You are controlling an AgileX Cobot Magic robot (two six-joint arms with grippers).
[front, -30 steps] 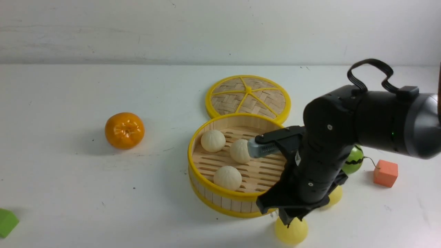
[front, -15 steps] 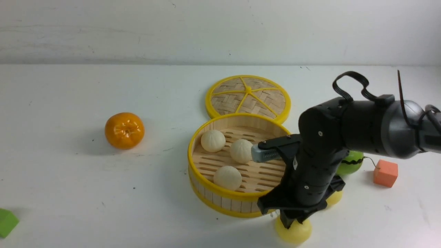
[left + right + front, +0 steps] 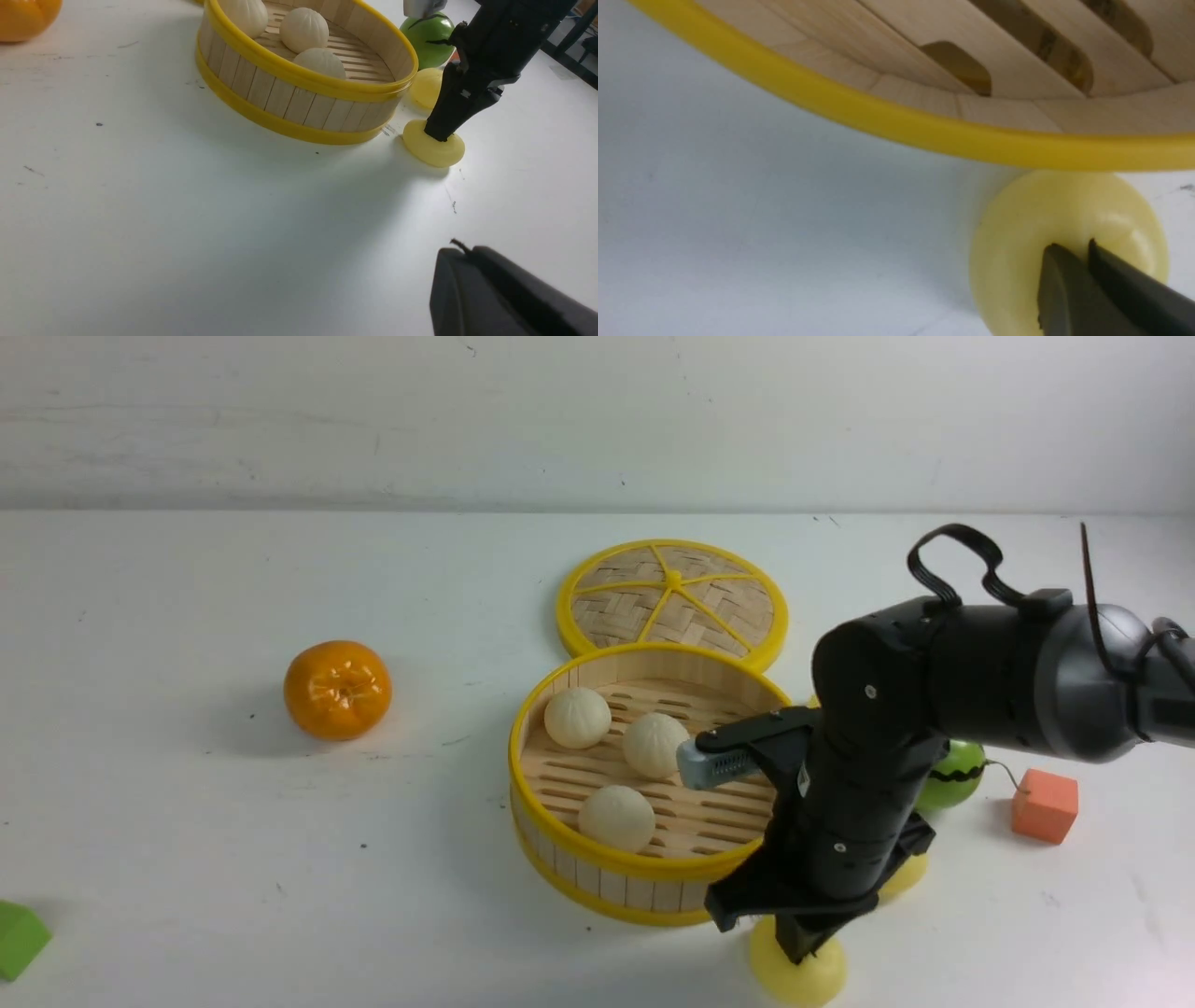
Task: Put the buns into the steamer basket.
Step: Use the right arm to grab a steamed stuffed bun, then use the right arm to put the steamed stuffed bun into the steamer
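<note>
buns, round, pleated and off-white (image 3: 617, 819), sit three together inside the round bamboo-slat steamer basket with yellow rims (image 3: 651, 893), mid-frame in the front view. at lower right, the black right hand (image 3: 805, 954), its fingertips closed together, touches a pale yellow round bun (image 3: 794, 971) on the white counter (image 3: 280, 859). the left hand (image 3: 462, 247) is closed, holding nothing.

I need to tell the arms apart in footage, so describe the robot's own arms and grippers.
The right arm is glossy black with silver-grey sections, a dark looped ribbed strap and black cables. The right gripper has dark, slim, tapering fingers; the left gripper looks alike.
</note>
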